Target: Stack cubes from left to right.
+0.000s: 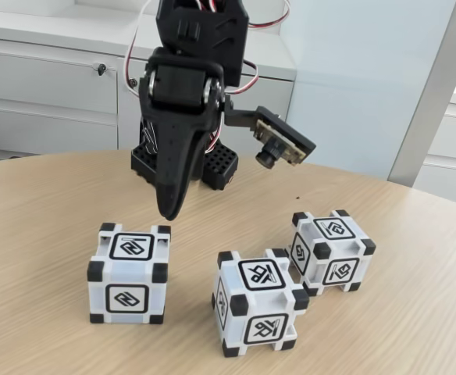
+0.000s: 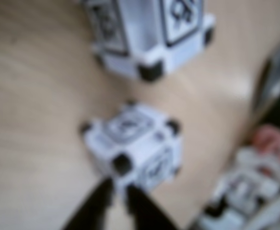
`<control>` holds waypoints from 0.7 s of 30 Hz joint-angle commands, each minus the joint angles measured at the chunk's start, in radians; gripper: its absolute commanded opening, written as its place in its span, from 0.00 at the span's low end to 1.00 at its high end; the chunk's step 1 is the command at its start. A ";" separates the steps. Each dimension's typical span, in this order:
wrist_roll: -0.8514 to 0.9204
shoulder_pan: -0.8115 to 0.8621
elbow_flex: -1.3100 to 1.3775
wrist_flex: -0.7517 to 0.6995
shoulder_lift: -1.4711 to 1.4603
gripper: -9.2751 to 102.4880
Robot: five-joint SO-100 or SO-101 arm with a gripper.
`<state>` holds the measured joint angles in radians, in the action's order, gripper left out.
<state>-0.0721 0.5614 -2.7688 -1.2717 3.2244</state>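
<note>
Three white cubes with black corners stand apart on the wooden table (image 1: 40, 234): a left cube (image 1: 130, 273), a middle cube (image 1: 259, 301) and a right cube (image 1: 331, 250). My black gripper (image 1: 168, 211) points down just above and behind the left cube's top, touching nothing. Its fingers are together and hold nothing. In the blurred wrist view the gripper (image 2: 118, 191) has its tips at the near corner of one cube (image 2: 133, 143). Another cube (image 2: 149, 33) is at the top edge.
The black perforated base block (image 1: 220, 166) stands behind the gripper, and the wrist camera (image 1: 279, 144) juts out to the right in the fixed view. White cabinets (image 1: 48, 86) run behind the table. A blurred white-and-black shape (image 2: 245, 191) fills the wrist view's lower right.
</note>
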 commanded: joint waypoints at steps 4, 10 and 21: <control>-0.011 -0.008 0.006 0.017 0.071 0.08; -0.011 0.008 0.006 0.017 0.071 0.08; -0.009 -0.005 0.006 0.017 0.071 0.08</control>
<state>-0.0721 0.5614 -2.7688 -1.2717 3.2244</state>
